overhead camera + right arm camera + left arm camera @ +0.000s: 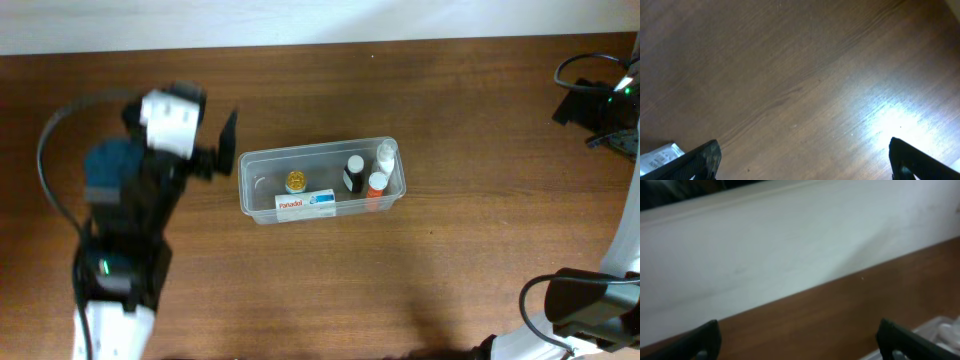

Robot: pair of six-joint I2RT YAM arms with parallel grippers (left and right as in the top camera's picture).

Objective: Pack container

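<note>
The clear plastic container (258,188) stands at the table's middle. Inside it lie a Panadol box (306,203), a small yellow-capped jar (296,181), a black bottle with a white cap (354,173), a white bottle (386,155) and an orange bottle (376,186) with a white cap. My left gripper (222,145) is open and empty, raised just left of the container. In the left wrist view its fingers (800,347) are wide apart, and the container's corner (942,330) shows at the lower right. My right gripper (802,162) is open and empty over bare wood.
A white wall (790,245) runs along the table's far edge. My right gripper and its cable are at the back right. The right arm's base (585,305) is at the front right. A white labelled scrap (660,155) lies at the lower left of the right wrist view.
</note>
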